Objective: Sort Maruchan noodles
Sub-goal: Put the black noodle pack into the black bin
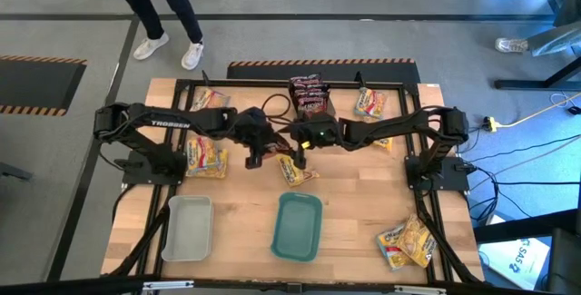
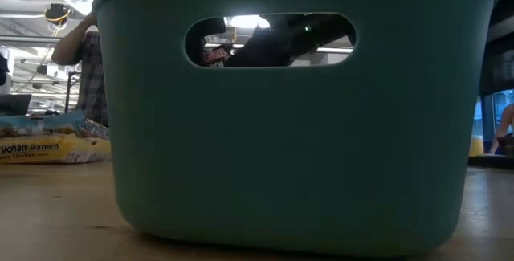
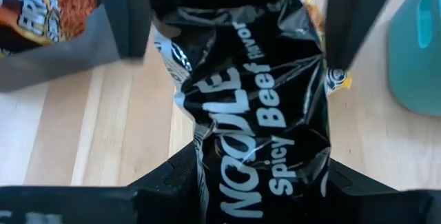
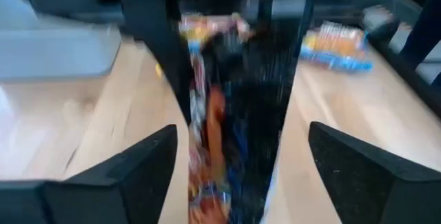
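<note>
My left gripper (image 3: 238, 17) is shut on a black Maruchan packet (image 3: 255, 107) printed "Spicy Beef", held over the table's middle (image 1: 283, 152). My right gripper (image 4: 241, 134) faces it from the table's right (image 1: 300, 147). It stands open, one finger on either side of the same packet (image 4: 213, 114), which shows edge-on and blurred; I see no touch. A yellow-orange packet (image 1: 293, 172) lies flat on the wood just below them. More dark packets (image 1: 307, 95) are stacked at the far edge. Yellow packets lie at the left (image 1: 207, 157), far right (image 1: 369, 103) and near right (image 1: 406, 243). My left gripper pinches the black packet between its two fingers, one on each long side edge (image 3: 157, 41). The wrapper is crumpled in between them and reaches back to the gripper's base. The fingers slant down from the table's left. The packet looks lifted clear of the wood.
A grey tray (image 1: 188, 227) and a teal tray (image 1: 299, 225) stand near the front edge; the teal tray (image 2: 297, 132) fills the low view. A person stands beyond the far edge (image 1: 168, 23). Black frame rails (image 1: 272, 84) run along the table's sides.
</note>
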Available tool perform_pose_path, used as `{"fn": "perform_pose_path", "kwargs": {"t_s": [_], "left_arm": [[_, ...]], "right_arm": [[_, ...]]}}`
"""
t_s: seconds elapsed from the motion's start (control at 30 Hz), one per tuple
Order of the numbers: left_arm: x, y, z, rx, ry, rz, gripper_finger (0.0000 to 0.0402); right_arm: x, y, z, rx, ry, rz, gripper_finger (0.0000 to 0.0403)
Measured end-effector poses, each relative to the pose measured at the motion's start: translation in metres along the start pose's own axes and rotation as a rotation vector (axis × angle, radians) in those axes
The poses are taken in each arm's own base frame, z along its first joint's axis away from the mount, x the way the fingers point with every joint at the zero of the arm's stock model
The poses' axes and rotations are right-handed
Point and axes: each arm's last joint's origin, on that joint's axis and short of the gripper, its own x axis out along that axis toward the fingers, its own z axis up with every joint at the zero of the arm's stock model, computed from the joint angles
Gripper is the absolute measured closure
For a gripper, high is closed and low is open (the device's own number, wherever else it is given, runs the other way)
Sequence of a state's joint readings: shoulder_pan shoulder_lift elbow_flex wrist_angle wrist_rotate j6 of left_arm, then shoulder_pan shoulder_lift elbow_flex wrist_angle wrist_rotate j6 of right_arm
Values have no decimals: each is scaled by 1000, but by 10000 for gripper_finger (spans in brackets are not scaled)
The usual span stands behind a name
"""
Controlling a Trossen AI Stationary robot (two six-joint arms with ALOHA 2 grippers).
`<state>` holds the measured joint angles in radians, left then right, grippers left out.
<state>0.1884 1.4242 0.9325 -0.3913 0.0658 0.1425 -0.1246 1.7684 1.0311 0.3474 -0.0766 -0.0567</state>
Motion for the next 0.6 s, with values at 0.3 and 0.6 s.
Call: {"fn": "perform_pose_path", "kwargs": {"t_s": [0.3, 0.6], "left_arm": [[0, -2, 4, 27, -40, -1, 244], [0, -1, 5, 23, -43, 9, 244]], "right_arm": [[17, 0, -11, 15, 40, 19, 102], [20, 0, -12, 5, 47, 21, 241]]}}
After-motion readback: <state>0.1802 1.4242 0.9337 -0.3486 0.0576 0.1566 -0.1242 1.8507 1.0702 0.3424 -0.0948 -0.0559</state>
